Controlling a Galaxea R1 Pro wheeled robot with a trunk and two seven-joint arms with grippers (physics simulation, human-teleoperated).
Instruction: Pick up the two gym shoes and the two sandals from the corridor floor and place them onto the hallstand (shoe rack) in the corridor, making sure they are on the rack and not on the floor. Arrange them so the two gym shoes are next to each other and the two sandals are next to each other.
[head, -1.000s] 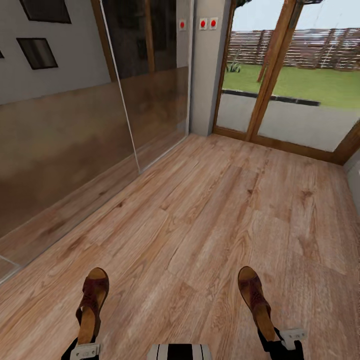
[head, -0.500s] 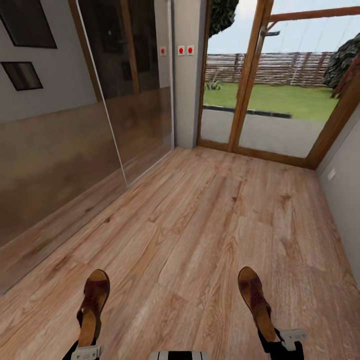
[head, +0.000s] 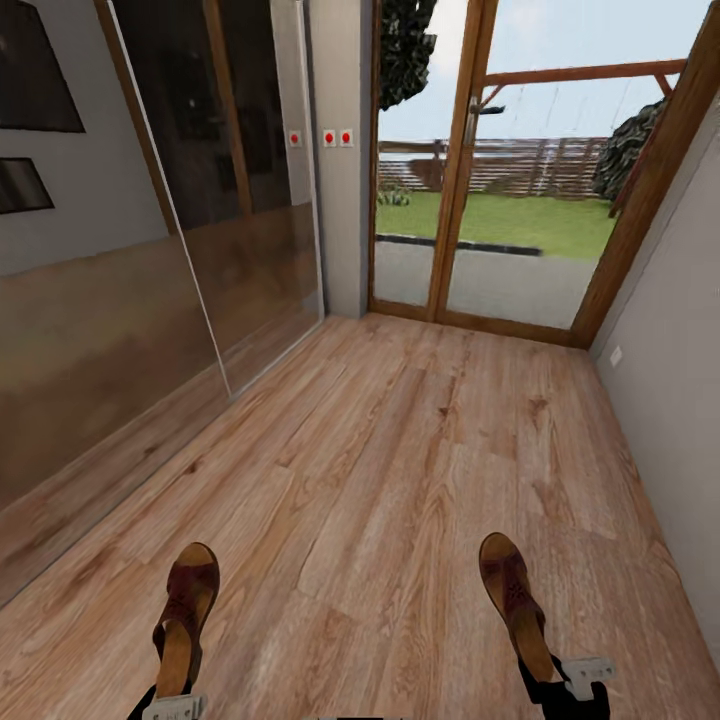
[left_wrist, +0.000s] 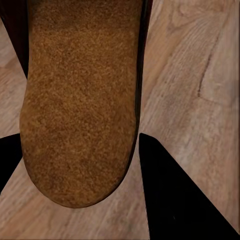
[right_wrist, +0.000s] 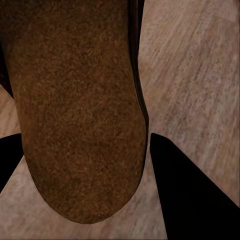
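Head view: each gripper, left (head: 172, 700) and right (head: 560, 685), grasps one sandal (head: 185, 620) above the corridor floor (head: 400, 470); carrying step; hallstand must next be located.

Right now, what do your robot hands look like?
In the head view each arm's end is black with a pale grey-white bracket: left gripper, right gripper. Up close in the wrist views, the fingers look like plain black wedges, wide near the camera and tapering to points. No cables or markings show.
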